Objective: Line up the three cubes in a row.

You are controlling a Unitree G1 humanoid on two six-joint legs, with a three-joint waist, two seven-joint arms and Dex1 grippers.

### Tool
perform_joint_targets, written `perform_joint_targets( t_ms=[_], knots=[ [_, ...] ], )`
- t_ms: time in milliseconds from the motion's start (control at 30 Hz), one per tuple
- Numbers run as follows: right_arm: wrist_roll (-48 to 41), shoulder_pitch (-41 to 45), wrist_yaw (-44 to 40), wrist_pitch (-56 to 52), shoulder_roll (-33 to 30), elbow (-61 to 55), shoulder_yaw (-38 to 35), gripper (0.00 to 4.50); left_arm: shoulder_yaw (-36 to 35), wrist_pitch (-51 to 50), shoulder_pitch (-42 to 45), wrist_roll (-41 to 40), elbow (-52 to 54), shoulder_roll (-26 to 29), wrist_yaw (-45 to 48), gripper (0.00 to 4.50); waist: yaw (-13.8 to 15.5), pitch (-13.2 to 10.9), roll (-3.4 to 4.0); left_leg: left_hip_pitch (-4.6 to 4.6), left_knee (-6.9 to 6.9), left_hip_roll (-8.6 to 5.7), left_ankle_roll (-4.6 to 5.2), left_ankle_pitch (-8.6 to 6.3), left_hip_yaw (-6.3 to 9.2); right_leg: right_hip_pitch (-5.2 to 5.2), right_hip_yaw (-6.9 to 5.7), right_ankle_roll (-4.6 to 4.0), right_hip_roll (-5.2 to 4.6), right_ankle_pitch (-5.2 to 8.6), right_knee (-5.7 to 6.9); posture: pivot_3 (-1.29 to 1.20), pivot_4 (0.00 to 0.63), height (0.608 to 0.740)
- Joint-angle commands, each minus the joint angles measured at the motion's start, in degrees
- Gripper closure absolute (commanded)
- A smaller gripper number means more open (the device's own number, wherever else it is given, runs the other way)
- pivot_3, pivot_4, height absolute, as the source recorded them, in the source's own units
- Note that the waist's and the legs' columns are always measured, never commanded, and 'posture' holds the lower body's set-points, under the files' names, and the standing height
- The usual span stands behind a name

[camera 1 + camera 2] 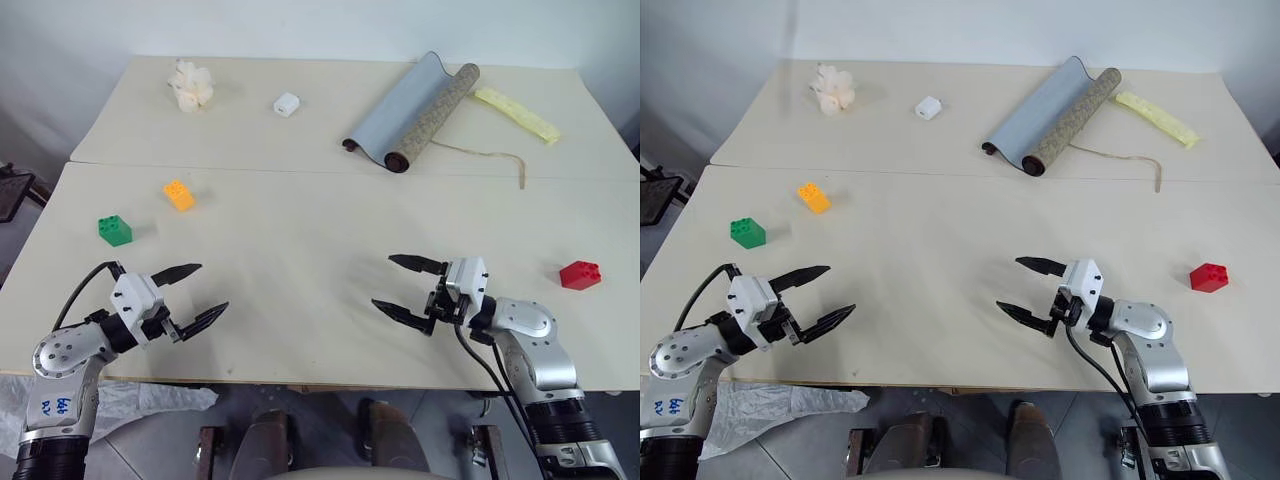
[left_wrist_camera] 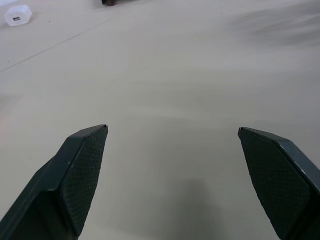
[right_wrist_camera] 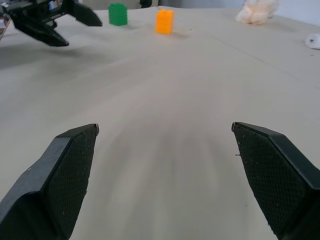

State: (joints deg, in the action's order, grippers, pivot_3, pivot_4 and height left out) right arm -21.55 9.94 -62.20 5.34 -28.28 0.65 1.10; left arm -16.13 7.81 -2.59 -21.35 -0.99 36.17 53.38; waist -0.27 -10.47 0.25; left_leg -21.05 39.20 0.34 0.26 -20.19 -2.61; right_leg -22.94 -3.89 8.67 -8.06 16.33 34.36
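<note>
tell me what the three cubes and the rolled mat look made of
Red cube, green cube, orange-yellow cube: likely moulded plastic, given the studded tops and solid saturated colour. Rolled mat: flexible sheet, smooth grey inside, speckled brown backing, perhaps rubber or felt.

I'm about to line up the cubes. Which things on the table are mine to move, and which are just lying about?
For the job:
- green cube
- orange-yellow cube
- red cube

Just lying about:
- small white block
- lumpy cream object
- rolled mat
- yellow strip
- cord
</note>
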Motion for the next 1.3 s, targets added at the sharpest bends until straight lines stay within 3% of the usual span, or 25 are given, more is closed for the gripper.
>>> perform_joint_targets(
  t_ms=[33,167,333,433,700,833,900,1100,1300],
  knots=[
    [-0.6,-0.8,0.0,1.2,-0.1,-1.2,-0.8,0.0,-2.5,0.4,-1.0,-1.9,1.8,0.2,-0.5,0.05,0.0,0.0,0.0,0.0,0.0,0.0,0.0,0.0,0.0,0.0,0.0,0.0,0.0,0.0,0.0,0.0,0.15,0.74],
    [-9.0,-2.9,3.1,-9.2,-2.1,-10.4,-5.4,0.0,-1.1,-5.2,0.5,-0.5,7.4,-0.2,-6.4,0.05,0.4,0.0,0.0,-0.06,0.02,-0.02,0.01,0.0,0.08,0.0,-0.01,0.0,-0.04,0.0,0.01,0.0,0.15,0.74],
    [-10.5,-7.9,7.3,-11.1,-4.4,-16.9,-11.9,0.0,3.7,-9.6,1.3,-2.2,13.3,0.2,-4.0,0.05,0.6,0.0,-0.08,-0.06,0.03,-0.17,0.09,-0.08,0.34,0.01,-0.03,0.0,-0.14,0.0,0.03,0.0,0.15,0.74],
    [-11.0,-18.7,13.2,-10.0,-5.1,-20.9,-27.4,0.0,13.7,-13.7,8.4,-4.2,15.1,-0.4,3.4,0.05,2.2,0.1,-0.02,-0.14,0.03,-0.25,0.09,-0.08,0.27,0.01,-0.11,0.0,-0.13,0.0,0.03,0.0,0.15,0.74],
    [-12.0,-36.8,19.2,-5.5,2.0,-16.1,-46.8,0.0,20.0,-17.8,16.9,-6.8,10.8,-4.3,9.2,0.05,1.6,0.2,-0.09,0.03,-0.02,-0.23,0.19,-0.13,0.02,0.15,-0.15,0.05,-0.13,-0.02,-0.13,0.0,0.15,0.74],
    [-10.8,-40.5,20.4,-4.1,4.5,-11.3,-48.0,0.0,21.7,-19.7,20.2,-5.9,7.8,-4.7,10.8,0.05,0.8,0.2,-0.06,0.25,-0.02,-0.2,0.23,-0.15,-0.15,0.3,0.02,0.07,-0.09,-0.04,-0.17,0.0,0.15,0.74],
    [-11.0,-39.4,25.0,-7.6,4.1,-10.6,-48.4,0.0,21.7,-20.4,21.2,-6.2,6.6,-4.8,11.4,0.05,0.2,0.2,-0.06,0.45,-0.05,-0.18,0.25,-0.16,-0.16,0.43,0.1,0.07,-0.1,-0.03,-0.16,0.0,0.15,0.74],
    [-12.9,-33.0,31.3,-21.9,-5.9,-14.1,-47.3,0.0,21.3,-19.8,19.8,-5.2,7.4,-5.5,10.3,0.05,-0.3,0.2,0.05,0.68,-0.11,-0.1,0.26,-0.19,-0.03,0.42,0.36,0.07,-0.11,-0.03,-0.05,0.0,0.15,0.74],
    [-13.0,-23.7,35.0,-36.0,-16.0,-9.3,-45.7,0.0,20.0,-18.7,18.2,-5.0,7.7,-6.5,8.5,0.05,0.7,0.3,0.04,0.6,-0.08,-0.17,0.31,-0.22,0.04,0.42,0.33,0.06,-0.13,-0.03,-0.11,0.0,0.15,0.74]
  ],
)
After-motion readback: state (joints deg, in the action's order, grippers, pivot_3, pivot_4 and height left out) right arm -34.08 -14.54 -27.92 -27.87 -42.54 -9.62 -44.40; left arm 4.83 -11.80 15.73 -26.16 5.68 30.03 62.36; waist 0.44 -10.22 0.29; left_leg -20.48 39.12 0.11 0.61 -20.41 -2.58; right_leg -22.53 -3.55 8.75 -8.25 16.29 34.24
